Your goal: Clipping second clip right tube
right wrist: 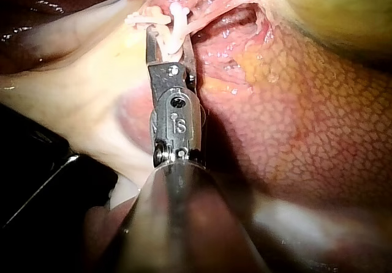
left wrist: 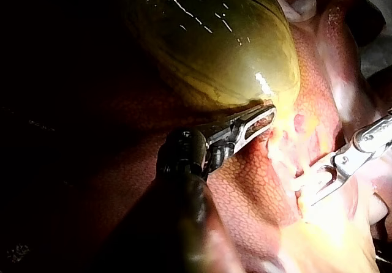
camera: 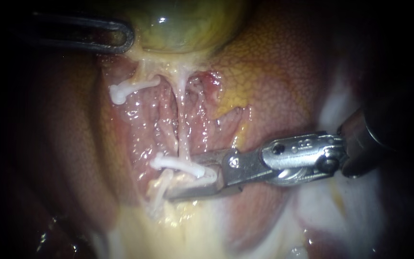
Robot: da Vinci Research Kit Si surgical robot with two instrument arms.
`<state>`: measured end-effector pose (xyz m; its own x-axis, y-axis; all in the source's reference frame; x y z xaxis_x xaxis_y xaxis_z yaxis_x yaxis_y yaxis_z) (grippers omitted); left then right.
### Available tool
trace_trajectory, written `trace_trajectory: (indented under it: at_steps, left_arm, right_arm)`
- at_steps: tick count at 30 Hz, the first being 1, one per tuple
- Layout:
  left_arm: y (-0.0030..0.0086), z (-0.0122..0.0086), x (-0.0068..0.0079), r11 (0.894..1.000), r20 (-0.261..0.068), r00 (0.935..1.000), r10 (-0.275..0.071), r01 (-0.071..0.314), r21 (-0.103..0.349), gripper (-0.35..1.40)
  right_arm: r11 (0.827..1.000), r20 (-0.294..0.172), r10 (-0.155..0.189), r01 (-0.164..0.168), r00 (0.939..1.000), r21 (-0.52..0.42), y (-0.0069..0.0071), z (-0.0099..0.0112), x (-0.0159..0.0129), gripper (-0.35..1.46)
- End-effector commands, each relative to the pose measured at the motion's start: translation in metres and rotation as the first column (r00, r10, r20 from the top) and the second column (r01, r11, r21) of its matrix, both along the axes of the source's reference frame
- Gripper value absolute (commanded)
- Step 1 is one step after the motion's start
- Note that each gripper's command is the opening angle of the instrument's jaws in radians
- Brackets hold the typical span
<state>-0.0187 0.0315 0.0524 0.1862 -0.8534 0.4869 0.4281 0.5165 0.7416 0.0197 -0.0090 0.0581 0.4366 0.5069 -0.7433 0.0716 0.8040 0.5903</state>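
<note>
Endoscope view: left instrument (camera: 128, 37) jaws are clamped on the gallbladder (camera: 188, 24) edge. The right tube (camera: 184, 129), thin, pale and wet, runs down to a white clip (camera: 176, 165). The right instrument (camera: 188, 178) jaws stand apart around that clip. The tube is judged soft, slippery and easily torn, so it should be taken squarely across a bare stretch beside the clip.

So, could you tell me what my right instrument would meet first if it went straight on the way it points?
Most likely the clip on the tube, which lies between the right instrument's open jaws; depth is hard to judge, so it might slip past.
</note>
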Motion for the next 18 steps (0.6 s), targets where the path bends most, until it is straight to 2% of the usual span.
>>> trace_trajectory:
  at_steps: [1, 3, 6, 9, 13, 18]
  left_arm:
    - [0.0000, 0.0000, 0.0000, 1.000, 0.000, 1.0000, 0.000, 0.000, 0.000, -0.35]
    - [0.0000, 0.0000, 0.0000, 1.000, 0.000, 1.0000, 0.000, 0.000, 0.000, -0.35]
    - [0.0000, 0.0000, 0.0000, 1.000, 0.000, 1.0000, 0.000, 0.000, 0.000, -0.35]
    - [0.0000, 0.0000, 0.0000, 1.000, 0.000, 1.0000, 0.000, 0.000, 0.000, -0.35]
    - [0.0000, 0.0000, 0.0001, 1.000, 0.000, 1.0000, 0.000, 0.000, 0.000, -0.35]
    - [0.0000, 0.0000, 0.0001, 1.000, 0.000, 1.0000, 0.000, 0.000, 0.000, -0.35]
  right_arm:
    - [1.000, 0.002, -0.002, 0.002, 1.0000, -0.001, 0.0000, 0.0000, 0.0000, 0.13]
    - [1.000, -0.007, 0.005, -0.005, 1.0000, 0.001, 0.0001, 0.0001, 0.0000, 0.29]
    - [1.000, -0.028, 0.022, -0.022, 0.9994, 0.005, 0.0004, 0.0002, 0.0000, 0.42]
    - [0.999, -0.049, 0.044, -0.044, 0.9978, 0.011, 0.0012, 0.0002, -0.0002, 0.46]
    - [0.997, -0.039, 0.078, -0.078, 0.9962, 0.008, 0.0026, 0.0001, -0.0007, 0.50]
    - [0.995, -0.055, 0.098, -0.097, 0.9937, 0.019, 0.0040, -0.0004, -0.0018, 0.50]
